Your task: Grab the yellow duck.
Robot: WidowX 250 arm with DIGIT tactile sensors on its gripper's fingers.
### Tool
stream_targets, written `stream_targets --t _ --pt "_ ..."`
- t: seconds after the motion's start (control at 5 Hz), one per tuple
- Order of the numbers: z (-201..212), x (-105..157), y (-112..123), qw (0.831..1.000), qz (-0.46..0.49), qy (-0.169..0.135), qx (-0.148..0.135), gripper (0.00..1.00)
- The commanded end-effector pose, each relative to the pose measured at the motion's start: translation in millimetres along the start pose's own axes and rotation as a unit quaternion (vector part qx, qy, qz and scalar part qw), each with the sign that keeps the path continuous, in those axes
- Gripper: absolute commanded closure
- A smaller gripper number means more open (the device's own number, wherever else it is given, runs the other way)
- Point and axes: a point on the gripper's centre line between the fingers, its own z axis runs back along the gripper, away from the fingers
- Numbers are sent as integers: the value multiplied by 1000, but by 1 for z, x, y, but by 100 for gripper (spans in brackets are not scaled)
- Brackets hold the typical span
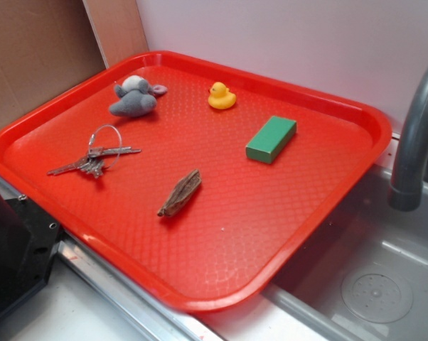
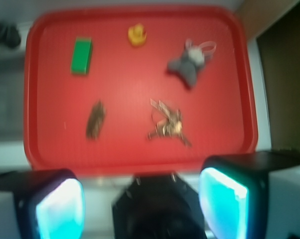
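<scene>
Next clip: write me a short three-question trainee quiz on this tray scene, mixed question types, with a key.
1. True or false: the yellow duck sits on the red tray, untouched.
2. Which lies nearest the duck in the exterior view? A) keys B) green block C) brown bark piece
3. Fill in: in the wrist view, the gripper is ____, with nothing between its pads.

Key
1. True; the duck stands near the tray's far edge, apart from the grey plush toy.
2. B
3. open
</scene>
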Motion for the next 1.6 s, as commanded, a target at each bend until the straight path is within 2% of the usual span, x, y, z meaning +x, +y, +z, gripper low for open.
stream_targets --t 0.0,0.2,0.4,0.6,0.8,1.0,1.2,1.4 --pt "-7 102 20 996 76 -25 32 0" --pt "-51 149 30 995 81 -7 64 0" --pt "-94 184 39 996 57 -31 66 0" --pt "-128 188 46 996 45 -14 80 0" --pt "-155 176 42 996 28 29 79 0" --pt "-172 156 41 995 16 60 74 0" --pt "-186 148 43 993 15 76 89 0" --pt "-196 143 47 993 20 83 85 0"
